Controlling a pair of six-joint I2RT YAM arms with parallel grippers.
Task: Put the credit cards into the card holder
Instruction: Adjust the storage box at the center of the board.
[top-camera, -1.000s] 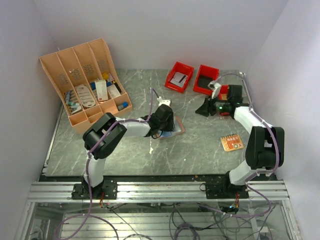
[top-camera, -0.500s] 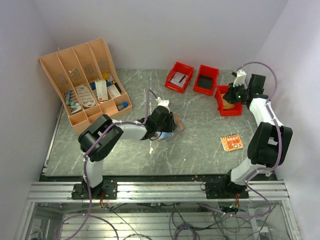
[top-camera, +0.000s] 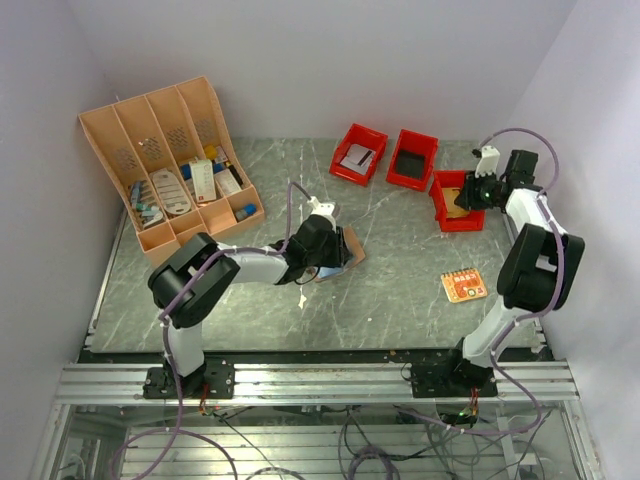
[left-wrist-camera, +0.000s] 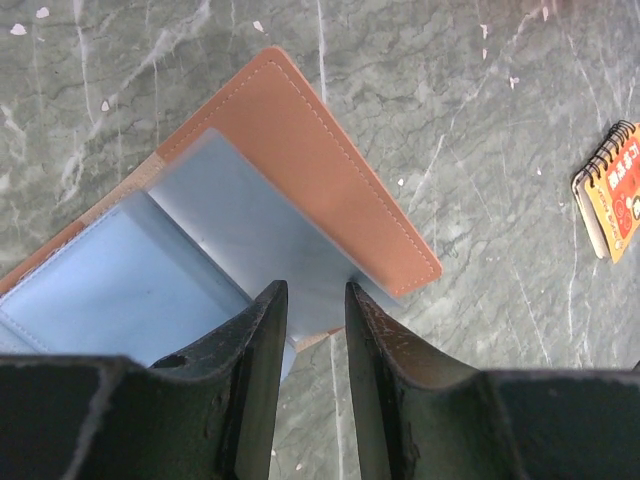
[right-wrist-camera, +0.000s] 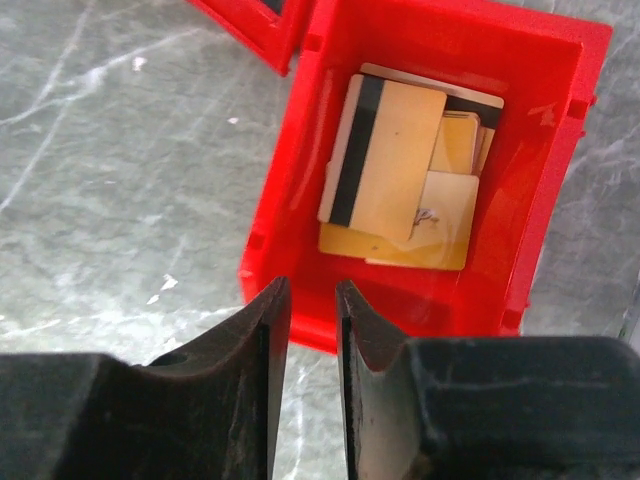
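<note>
The card holder (top-camera: 350, 243) lies open on the table's middle; the left wrist view shows its tan-brown flap (left-wrist-camera: 300, 160), a clear plastic sleeve (left-wrist-camera: 240, 220) and a blue inside. My left gripper (top-camera: 322, 245) hovers low over the sleeve's near corner (left-wrist-camera: 316, 295), jaws a narrow gap apart, holding nothing. Yellow credit cards (right-wrist-camera: 395, 170), one with a black stripe, lie stacked in a red bin (right-wrist-camera: 560, 170) at the back right (top-camera: 450, 215). My right gripper (top-camera: 472, 192) is above that bin's near wall (right-wrist-camera: 312, 290), narrowly open and empty.
An orange-tan slotted organiser rack (top-camera: 170, 170) with small items stands at the back left. Two more red bins (top-camera: 358, 153) (top-camera: 411, 160) sit at the back. An orange spiral notepad (top-camera: 464, 285) lies at the right front, also in the left wrist view (left-wrist-camera: 615, 190).
My right arm has swung further to the right, over the red bin with the cards. My left gripper has shifted slightly over the card holder.
</note>
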